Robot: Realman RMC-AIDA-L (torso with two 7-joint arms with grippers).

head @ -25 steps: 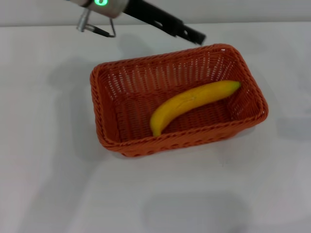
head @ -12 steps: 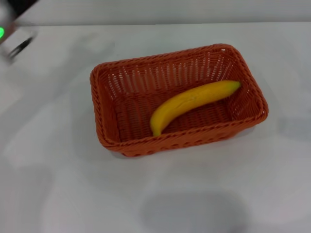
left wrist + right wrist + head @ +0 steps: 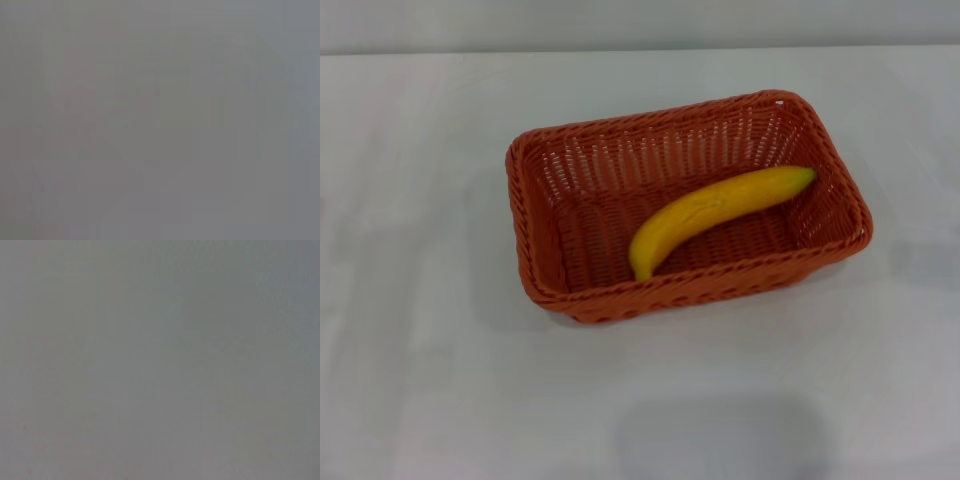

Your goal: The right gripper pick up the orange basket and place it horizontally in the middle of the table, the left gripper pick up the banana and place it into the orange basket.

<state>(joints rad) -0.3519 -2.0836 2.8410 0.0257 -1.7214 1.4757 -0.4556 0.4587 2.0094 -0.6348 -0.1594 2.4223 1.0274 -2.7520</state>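
Since a second ago the left arm has gone from the head view: then its black claw reached over the far rim of the basket, half a second ago only a blurred piece of it showed at the far left corner, and now neither claw shows, so how their fingers stand cannot be told. Basket and banana lie just as they did in both earlier frames.

The near part of the white desk is bare, with a faint grey shadow patch near the front edge. Past it, at the middle of the desk, the orange basket sits with its long side across the view, turned slightly askew. The banana lies inside on the woven floor, one end against the near wall, the greenish tip up at the right wall.

Both wrist views show only plain grey. No writing shows anywhere.
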